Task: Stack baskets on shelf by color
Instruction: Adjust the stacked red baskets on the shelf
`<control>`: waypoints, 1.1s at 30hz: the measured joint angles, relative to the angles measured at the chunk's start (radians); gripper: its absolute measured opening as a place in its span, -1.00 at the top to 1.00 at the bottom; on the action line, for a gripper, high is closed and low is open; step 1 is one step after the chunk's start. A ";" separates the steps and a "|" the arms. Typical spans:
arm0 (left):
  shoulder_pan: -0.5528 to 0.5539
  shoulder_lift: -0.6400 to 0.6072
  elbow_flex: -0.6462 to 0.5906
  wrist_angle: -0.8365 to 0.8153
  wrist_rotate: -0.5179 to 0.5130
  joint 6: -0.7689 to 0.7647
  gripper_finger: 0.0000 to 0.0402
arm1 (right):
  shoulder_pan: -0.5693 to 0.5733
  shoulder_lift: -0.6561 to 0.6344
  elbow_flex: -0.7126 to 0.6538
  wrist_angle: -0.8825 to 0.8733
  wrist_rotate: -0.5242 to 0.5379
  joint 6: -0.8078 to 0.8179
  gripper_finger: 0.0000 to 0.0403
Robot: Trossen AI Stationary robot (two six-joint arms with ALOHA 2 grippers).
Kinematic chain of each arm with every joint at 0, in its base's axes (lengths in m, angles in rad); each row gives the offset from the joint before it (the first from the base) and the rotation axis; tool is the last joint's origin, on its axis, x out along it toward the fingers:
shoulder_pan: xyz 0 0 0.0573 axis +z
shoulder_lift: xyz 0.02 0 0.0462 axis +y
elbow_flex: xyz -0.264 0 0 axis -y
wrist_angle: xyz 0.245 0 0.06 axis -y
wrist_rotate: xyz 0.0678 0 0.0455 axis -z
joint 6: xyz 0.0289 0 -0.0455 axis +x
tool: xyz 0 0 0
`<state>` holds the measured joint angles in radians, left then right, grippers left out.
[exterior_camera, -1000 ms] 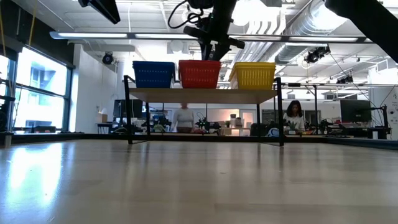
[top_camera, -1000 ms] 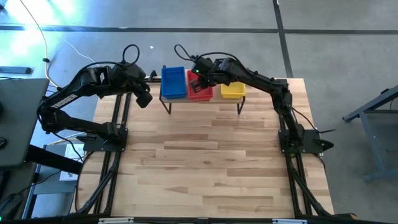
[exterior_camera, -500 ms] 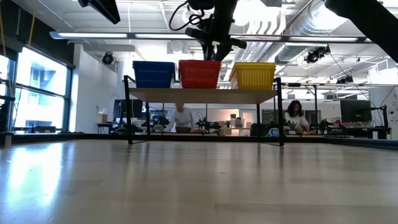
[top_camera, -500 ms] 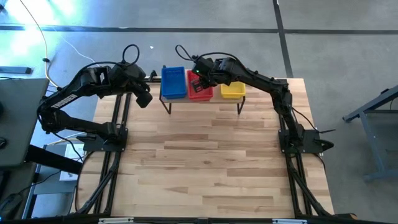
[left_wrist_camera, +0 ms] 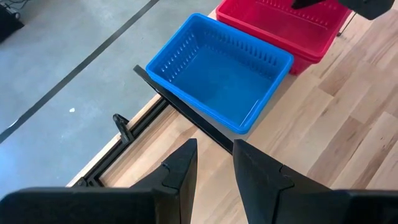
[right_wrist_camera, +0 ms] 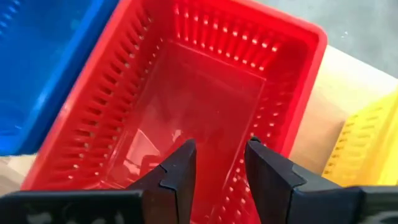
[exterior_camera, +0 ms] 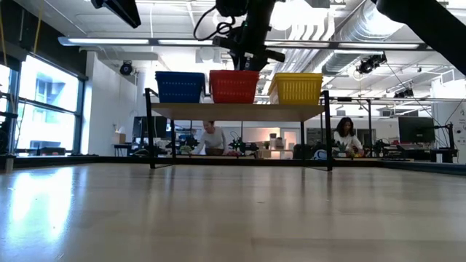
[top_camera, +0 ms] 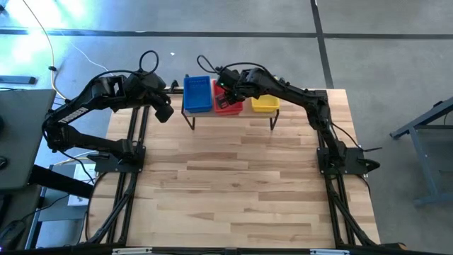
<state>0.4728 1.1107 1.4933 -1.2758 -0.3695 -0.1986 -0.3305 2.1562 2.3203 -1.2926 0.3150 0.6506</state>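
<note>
A blue basket (top_camera: 197, 95), a red basket (top_camera: 230, 106) and a yellow basket (top_camera: 265, 103) stand side by side on the light-wood shelf (exterior_camera: 237, 111) at the table's far edge. Whether more baskets nest inside them does not show. My right gripper (top_camera: 225, 88) hangs just above the red basket (right_wrist_camera: 186, 93), fingers pointing down, a little open and empty. My left gripper (top_camera: 164, 113) waits in the air left of the shelf, beside the blue basket (left_wrist_camera: 221, 68), a little open and empty.
The shelf stands on thin black legs (exterior_camera: 151, 138) on the wooden tabletop (top_camera: 233, 184). People show in the room behind the table (exterior_camera: 211, 138). The tabletop in front of the shelf is bare wood.
My right gripper has come down a little above the red basket. The baskets have stayed where they were.
</note>
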 joint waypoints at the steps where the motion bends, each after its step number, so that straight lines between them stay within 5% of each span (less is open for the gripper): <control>1: 0.000 0.000 0.000 0.000 0.000 0.000 0.54 | 0.000 0.000 0.000 -0.006 -0.001 0.000 0.39; 24: 0.000 0.000 0.000 0.000 0.000 0.000 0.54 | -0.003 0.008 0.000 -0.013 0.059 0.042 0.39; 33: 0.000 0.000 0.000 0.000 0.000 0.000 0.54 | 0.092 -0.019 0.001 -0.008 0.052 -0.027 0.39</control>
<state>0.4727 1.1107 1.4933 -1.2755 -0.3695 -0.1986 -0.2390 2.1376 2.3211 -1.3010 0.3668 0.6239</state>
